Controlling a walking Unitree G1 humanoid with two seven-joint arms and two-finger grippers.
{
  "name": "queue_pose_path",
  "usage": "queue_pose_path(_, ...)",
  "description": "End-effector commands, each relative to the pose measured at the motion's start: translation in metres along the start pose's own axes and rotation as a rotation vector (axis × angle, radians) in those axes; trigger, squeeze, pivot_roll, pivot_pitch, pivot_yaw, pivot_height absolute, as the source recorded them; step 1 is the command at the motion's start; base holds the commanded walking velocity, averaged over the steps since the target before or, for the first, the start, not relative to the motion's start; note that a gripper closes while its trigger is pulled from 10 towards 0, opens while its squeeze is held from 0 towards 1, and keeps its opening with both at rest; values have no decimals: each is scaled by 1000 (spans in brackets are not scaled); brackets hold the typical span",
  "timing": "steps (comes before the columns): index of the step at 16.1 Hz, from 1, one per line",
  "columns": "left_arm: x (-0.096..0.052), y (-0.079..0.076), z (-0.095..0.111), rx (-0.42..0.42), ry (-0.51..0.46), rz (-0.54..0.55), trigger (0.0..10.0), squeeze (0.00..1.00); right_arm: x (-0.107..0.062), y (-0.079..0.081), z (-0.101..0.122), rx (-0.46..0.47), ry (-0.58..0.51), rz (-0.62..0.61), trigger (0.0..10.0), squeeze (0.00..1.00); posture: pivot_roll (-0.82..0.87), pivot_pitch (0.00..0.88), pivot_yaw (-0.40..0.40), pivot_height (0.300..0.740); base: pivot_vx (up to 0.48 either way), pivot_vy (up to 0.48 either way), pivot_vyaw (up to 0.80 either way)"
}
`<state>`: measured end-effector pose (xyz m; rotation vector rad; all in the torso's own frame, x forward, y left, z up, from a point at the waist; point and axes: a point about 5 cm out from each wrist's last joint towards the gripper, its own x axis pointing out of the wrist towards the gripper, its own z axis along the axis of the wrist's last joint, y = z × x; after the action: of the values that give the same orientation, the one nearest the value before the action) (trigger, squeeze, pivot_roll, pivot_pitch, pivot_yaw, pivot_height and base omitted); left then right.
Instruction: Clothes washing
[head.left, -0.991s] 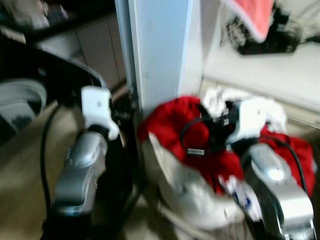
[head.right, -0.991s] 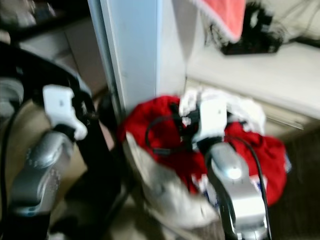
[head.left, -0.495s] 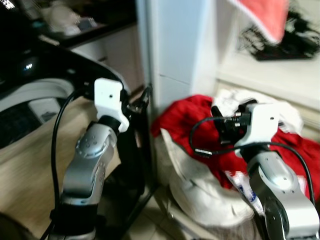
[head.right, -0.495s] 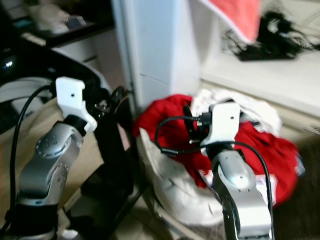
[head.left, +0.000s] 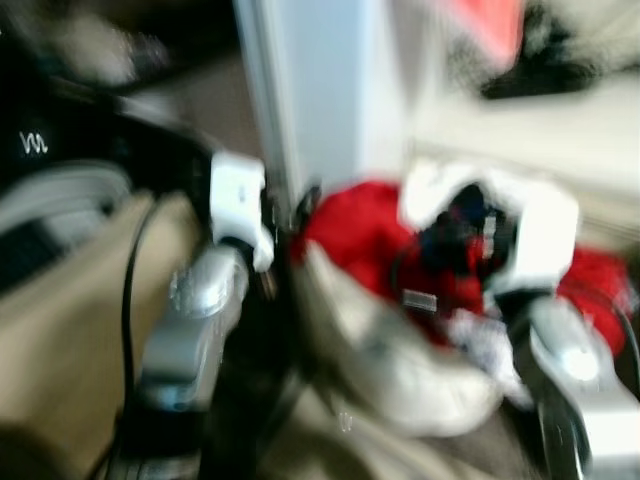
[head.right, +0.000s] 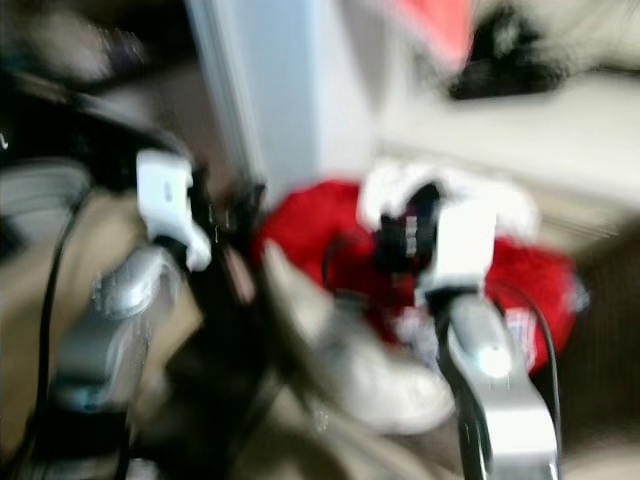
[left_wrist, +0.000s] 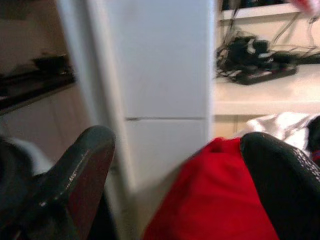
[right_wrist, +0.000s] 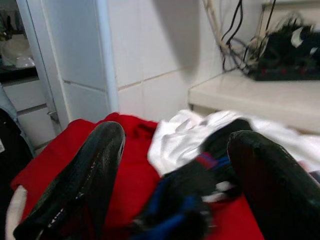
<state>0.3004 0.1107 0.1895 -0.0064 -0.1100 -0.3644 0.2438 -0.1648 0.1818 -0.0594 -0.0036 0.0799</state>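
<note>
A heap of laundry lies on a white bag against a white pillar, with a red garment (head.left: 360, 230) lowest. On it lie a white garment (right_wrist: 185, 135) and a dark blue-trimmed piece (right_wrist: 200, 185). My right gripper (right_wrist: 177, 137) hovers just above the heap. It is open, its fingers spread wide over the dark piece and holding nothing. My left gripper (left_wrist: 175, 140) is open too, raised beside the pillar at the heap's left edge, with the red garment (left_wrist: 215, 200) beyond it. Both eye views are heavily blurred.
The white pillar (head.left: 310, 90) rises right behind the heap. A pale ledge carries a tangle of black cables (right_wrist: 285, 60). A red cloth (head.left: 490, 25) hangs at the top. A dark machine (head.left: 60, 170) stands on the left. A pale cloth (head.left: 400, 350) lies in front of the heap.
The whole picture has shifted and blurred, so the camera is moving. Both arms keep about the same raised pose, the right one still over the heap.
</note>
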Motion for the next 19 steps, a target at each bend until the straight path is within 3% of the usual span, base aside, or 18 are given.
queue_pose_path(1,-2,7,2,15,0,21,10000,0,1,4,2,3,0,18,10000,0,-133,0,70,740,0,337,0)
queue_pose_path(4,-2,7,-1,94,25,52,10000,0,3,4,3,0,-2,28,10000,0,-129,0,59,740,0,-160,0)
queue_pose_path(7,-2,4,-3,75,36,40,10000,0,4,4,3,-6,-3,33,10000,0,-127,0,53,740,0,-480,0)
queue_pose_path(9,-2,3,-6,10,47,50,10000,0,5,4,3,-7,0,37,10000,0,-127,0,47,740,0,0,0)
queue_pose_path(16,-1,1,-3,-12,30,72,10000,0,9,1,1,27,29,69,10000,0,-121,0,25,740,0,0,0)
queue_pose_path(19,-1,7,-5,28,43,77,10000,0,8,5,-4,33,48,71,10000,0,-120,0,36,740,0,0,0)
